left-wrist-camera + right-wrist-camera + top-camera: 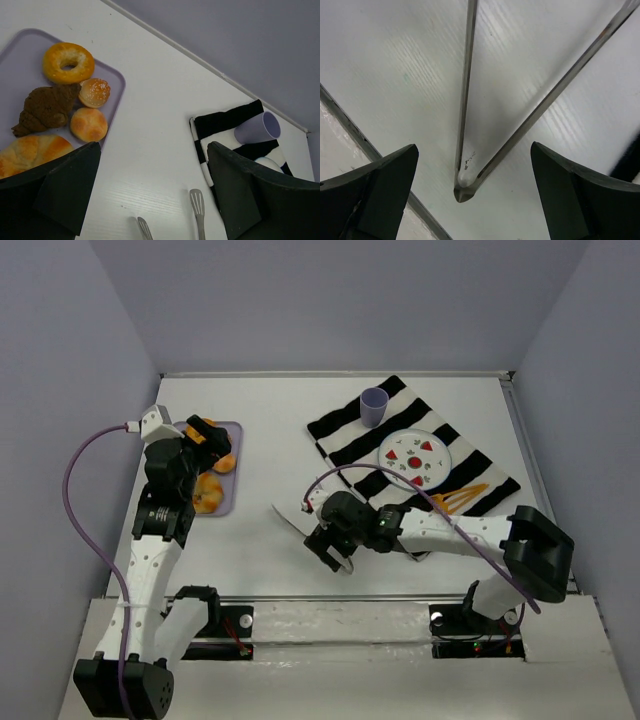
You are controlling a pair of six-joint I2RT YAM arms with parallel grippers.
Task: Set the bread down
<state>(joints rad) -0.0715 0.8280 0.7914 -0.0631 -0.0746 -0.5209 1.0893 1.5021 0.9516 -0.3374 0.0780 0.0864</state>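
The bread lies on a lavender tray [112, 80] at the left: a ring-shaped bagel [68, 61], a sugared bun [94, 92], a round golden bun [89, 124], a pale croissant [30, 152] and a brown croissant [47, 107]. In the top view the bread [210, 490] lies under the left arm. My left gripper [155, 200] is open and empty above the tray's right side [200, 435]. My right gripper [474, 150] is open, one finger on each side of the hinge end of metal tongs [462, 187] lying on the table [290, 522], not touching them.
A black-and-white striped cloth [345, 435] at the right carries a white plate with fruit prints [415, 458], a lavender cup [373, 405] and an orange fork [462, 498]. The tong tips [197, 200] point toward the tray. The table's near edge [350, 130] runs beside my right gripper.
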